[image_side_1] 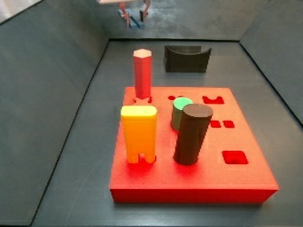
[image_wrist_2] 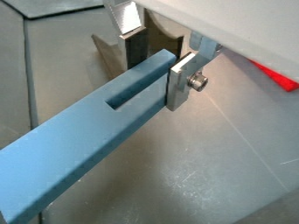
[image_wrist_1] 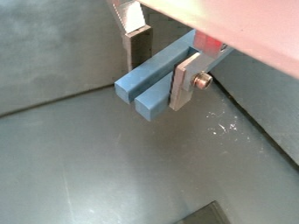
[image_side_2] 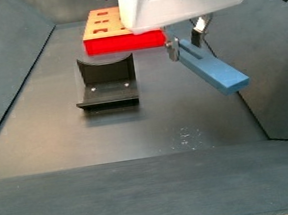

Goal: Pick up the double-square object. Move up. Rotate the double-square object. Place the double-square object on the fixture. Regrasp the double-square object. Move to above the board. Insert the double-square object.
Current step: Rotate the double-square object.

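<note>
the gripper (image_side_2: pixel 194 42) holds the double-square object (image_side_2: pixel 210 69) clamped between its fingers, tilted in the air above the tabletop (image_side_2: pixel 123 133), right of the fixture (image_side_2: pixel 105 82), so placing, regrasping and insertion into the board (image_side_1: pixel 190 182) seem left.

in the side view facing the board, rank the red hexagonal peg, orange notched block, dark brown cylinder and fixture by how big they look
1. orange notched block and dark brown cylinder: about alike.
2. red hexagonal peg: as tall, slimmer.
3. fixture: smallest, but farthest.
The gripper is barely visible.
</note>
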{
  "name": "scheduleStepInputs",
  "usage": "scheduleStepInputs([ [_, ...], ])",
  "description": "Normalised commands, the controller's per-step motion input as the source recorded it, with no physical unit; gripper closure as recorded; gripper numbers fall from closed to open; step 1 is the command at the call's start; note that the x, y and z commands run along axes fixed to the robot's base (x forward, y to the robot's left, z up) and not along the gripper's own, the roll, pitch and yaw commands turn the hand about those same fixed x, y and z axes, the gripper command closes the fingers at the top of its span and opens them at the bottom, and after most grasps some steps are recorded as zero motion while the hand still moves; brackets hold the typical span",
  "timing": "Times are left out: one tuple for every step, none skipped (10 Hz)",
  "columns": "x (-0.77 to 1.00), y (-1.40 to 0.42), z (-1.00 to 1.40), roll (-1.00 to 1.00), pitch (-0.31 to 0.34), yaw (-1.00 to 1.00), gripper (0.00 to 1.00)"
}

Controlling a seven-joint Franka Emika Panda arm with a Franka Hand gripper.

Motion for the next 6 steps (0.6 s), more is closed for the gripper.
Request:
scheduleStepInputs([
  [0.02, 0.01, -0.10, 0.00, -0.001, -1.00, 1.00],
  [0.03, 0.03, -0.09, 0.00, -0.002, -1.00, 1.00],
  [0.03, 0.02, -0.05, 0.00, -0.003, -1.00, 1.00],
  [0.02, 0.02, -0.04, 0.00, -0.003, -1.00, 1.00],
  [0.02, 0.02, -0.04, 0.00, -0.003, -1.00, 1.00],
  [0.02, 0.02, -0.04, 0.00, -0.003, -1.00, 1.00],
])
